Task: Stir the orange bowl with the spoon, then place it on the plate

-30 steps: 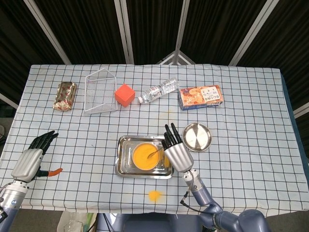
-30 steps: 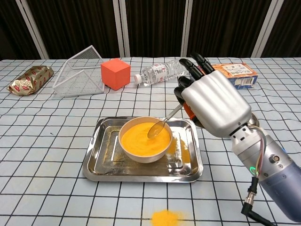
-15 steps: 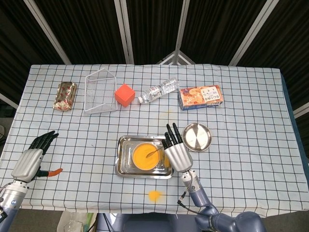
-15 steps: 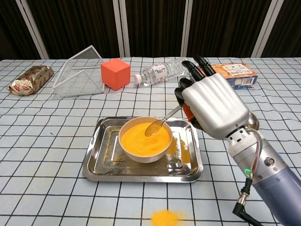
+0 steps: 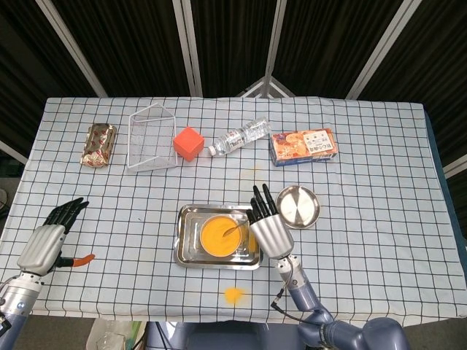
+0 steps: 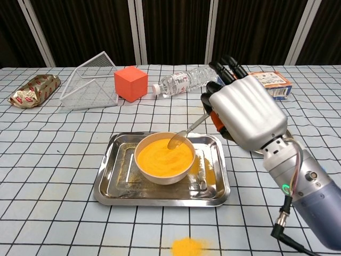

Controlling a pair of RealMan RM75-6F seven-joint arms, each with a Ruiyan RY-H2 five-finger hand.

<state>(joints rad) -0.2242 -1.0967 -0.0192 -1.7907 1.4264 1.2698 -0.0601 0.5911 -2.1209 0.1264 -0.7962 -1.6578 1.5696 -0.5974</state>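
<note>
Right hand (image 6: 242,112) pinching spoon (image 6: 186,133), its tip in bowl (image 6: 163,158) on tray (image 6: 114,178) by table's (image 5: 379,219) front edge; left hand (image 5: 49,237) open, holding nothing.

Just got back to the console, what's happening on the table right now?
The right hand holds the spoon by its handle, with the spoon's tip at the orange powder in the bowl. The bowl sits in a metal tray, with some powder spilled in the tray and on the tablecloth in front. The round plate sits just right of the tray, with no spoon on it yet. The left hand is off at the table's left edge, holding nothing.
</note>
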